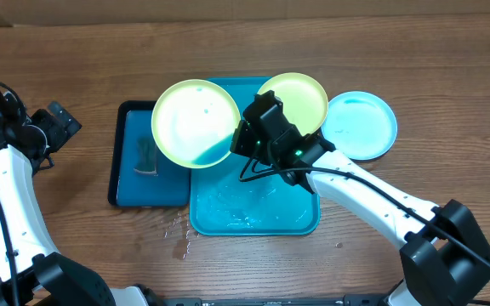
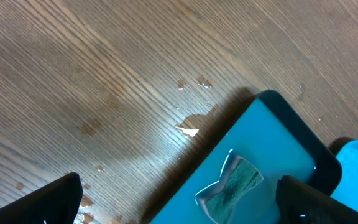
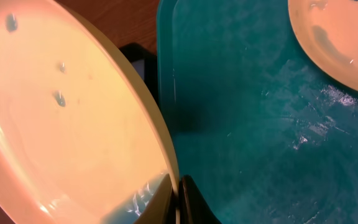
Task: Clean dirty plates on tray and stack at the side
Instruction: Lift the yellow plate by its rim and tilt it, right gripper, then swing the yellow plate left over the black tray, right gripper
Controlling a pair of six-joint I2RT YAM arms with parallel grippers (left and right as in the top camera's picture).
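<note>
My right gripper is shut on the rim of a pale yellow-green plate with small blue smears. It holds the plate tilted above the left edge of the turquoise tray. A second yellow-green plate lies at the tray's far end. A light blue plate lies on the table right of the tray. My left gripper is open and empty, above the table just left of the dark-blue tray.
The dark-blue black-rimmed tray left of the turquoise tray holds a green sponge. Water drops lie on the wooden table near the trays' front. The turquoise tray's floor is wet.
</note>
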